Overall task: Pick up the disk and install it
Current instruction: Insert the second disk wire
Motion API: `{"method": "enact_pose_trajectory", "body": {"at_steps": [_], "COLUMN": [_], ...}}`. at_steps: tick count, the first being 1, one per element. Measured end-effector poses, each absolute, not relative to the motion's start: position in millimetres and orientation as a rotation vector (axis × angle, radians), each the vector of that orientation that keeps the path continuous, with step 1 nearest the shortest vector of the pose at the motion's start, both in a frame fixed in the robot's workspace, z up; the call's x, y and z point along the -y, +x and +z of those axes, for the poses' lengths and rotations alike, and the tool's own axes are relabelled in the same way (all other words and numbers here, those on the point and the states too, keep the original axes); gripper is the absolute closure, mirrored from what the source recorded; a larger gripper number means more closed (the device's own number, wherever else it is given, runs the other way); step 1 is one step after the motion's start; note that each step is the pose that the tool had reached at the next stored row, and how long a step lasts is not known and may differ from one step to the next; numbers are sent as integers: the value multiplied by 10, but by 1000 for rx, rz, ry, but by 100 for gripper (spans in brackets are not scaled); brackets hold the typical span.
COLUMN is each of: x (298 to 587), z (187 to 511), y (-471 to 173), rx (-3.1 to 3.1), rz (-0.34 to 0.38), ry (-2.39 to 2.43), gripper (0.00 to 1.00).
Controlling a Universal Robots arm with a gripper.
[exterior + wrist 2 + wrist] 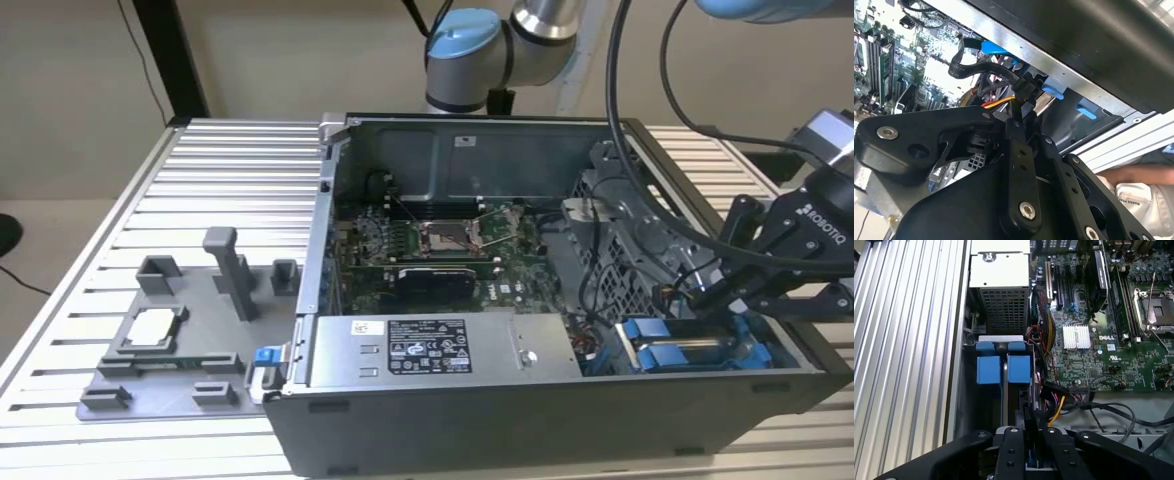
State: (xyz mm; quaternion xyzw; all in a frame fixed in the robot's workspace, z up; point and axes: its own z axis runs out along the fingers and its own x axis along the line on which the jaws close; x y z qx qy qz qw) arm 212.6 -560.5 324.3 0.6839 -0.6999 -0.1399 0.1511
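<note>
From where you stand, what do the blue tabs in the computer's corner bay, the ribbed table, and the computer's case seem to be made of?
The blue tabs look like moulded plastic: uniform matte colour, soft edges. The ribbed table seems to be aluminium: pale silvery slats with a dull sheen. The computer's case looks like sheet metal, dark grey outside and bare grey inside, with thin folded edges, though a painted finish is only my guess.
</note>
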Motion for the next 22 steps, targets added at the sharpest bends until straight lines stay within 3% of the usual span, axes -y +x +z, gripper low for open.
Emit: {"method": "enact_pose_trajectory", "body": {"at_steps": [22], "x": [5613], "z": [3158], "y": [2137], "rx": [2009], "rz": [-402], "ry": [1963], "gripper": [100]}}
